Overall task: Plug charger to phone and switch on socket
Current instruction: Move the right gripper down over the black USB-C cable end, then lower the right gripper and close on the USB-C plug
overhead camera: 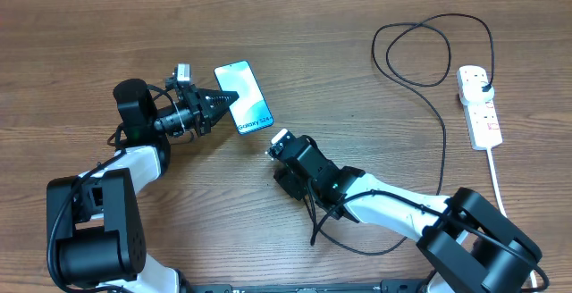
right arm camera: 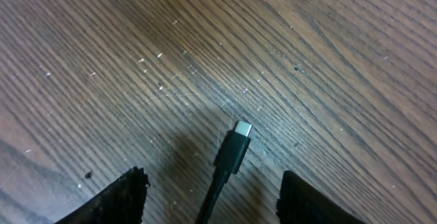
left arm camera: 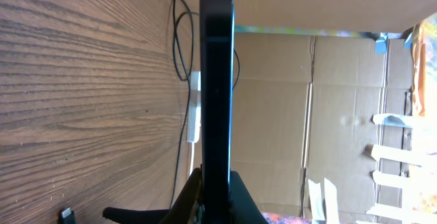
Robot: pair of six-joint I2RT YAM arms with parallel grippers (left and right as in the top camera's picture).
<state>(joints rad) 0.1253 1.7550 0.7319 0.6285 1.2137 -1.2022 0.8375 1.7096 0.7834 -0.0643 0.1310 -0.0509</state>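
Note:
The phone, screen up with "Galaxy" text at its near end, is held by its left edge in my left gripper, which is shut on it. In the left wrist view the phone shows edge-on between the fingers, well off the table. My right gripper is open, low over the table just right of the phone. The charger's connector tip lies on the wood between its fingers, untouched. The black cable loops to a plug in the white socket strip.
The power strip's white cord runs toward the near right edge. The strip and the cable also show in the left wrist view, with cardboard walls behind. The cable trails under my right arm.

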